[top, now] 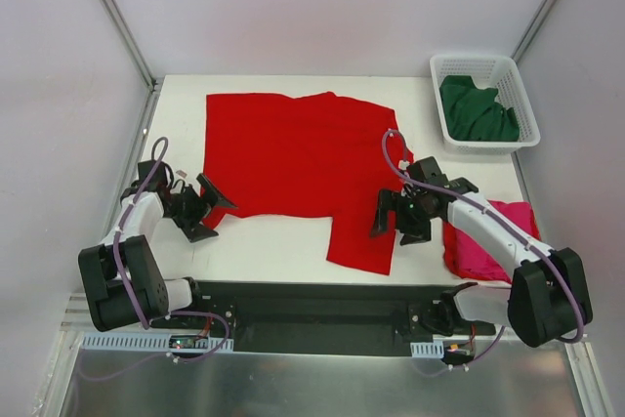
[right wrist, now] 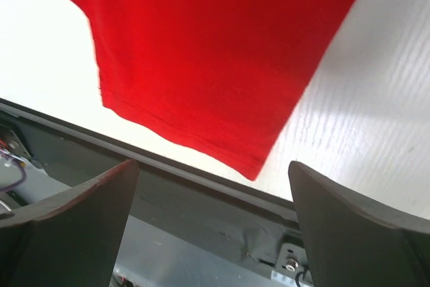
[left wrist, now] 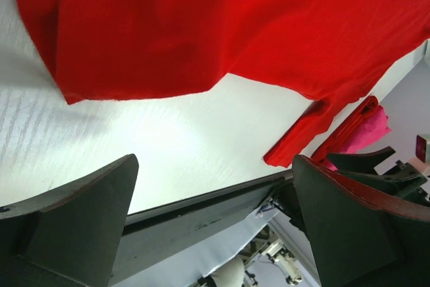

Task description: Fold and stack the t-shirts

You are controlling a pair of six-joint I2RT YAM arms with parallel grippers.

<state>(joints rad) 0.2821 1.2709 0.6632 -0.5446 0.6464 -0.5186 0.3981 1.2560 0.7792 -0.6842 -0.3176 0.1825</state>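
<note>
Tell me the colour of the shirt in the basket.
The shirt is dark green; best in top external view.

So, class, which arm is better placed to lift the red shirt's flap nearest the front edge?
Right. The right arm has its open jaws at that flap of the red shirt; the left arm sits off the shirt's left edge, farther from it.

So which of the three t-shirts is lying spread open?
The red t-shirt; the pink t-shirt lies folded, the green t-shirt bunched in the basket.
</note>
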